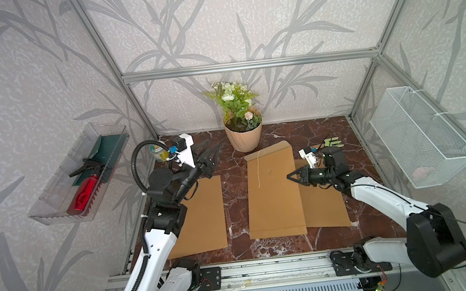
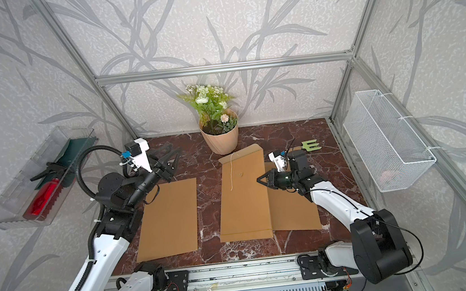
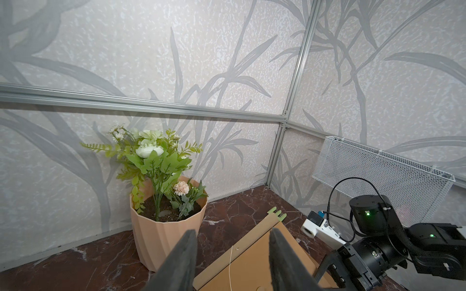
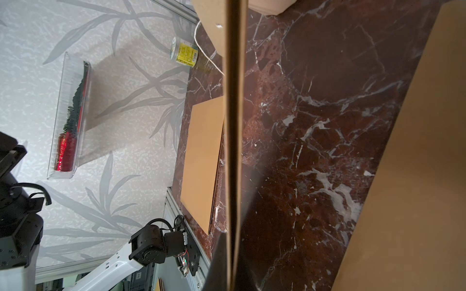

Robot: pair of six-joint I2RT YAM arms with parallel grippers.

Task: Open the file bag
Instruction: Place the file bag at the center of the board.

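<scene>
Top views both show the bag [image 1: 274,195] held up off the table [image 1: 231,187], flap [image 1: 268,151] unfolded toward the pot [image 1: 244,139], string [image 1: 258,168] loose on it; the right gripper [image 1: 290,176] is clamped on its right edge, and the left gripper [image 1: 212,157] hangs off to the left, jaws apart and empty. Left wrist: two spread fingers [image 3: 181,262] frame the flap. Right wrist: the bag's edge [image 4: 233,126] runs between closed jaws.
</scene>
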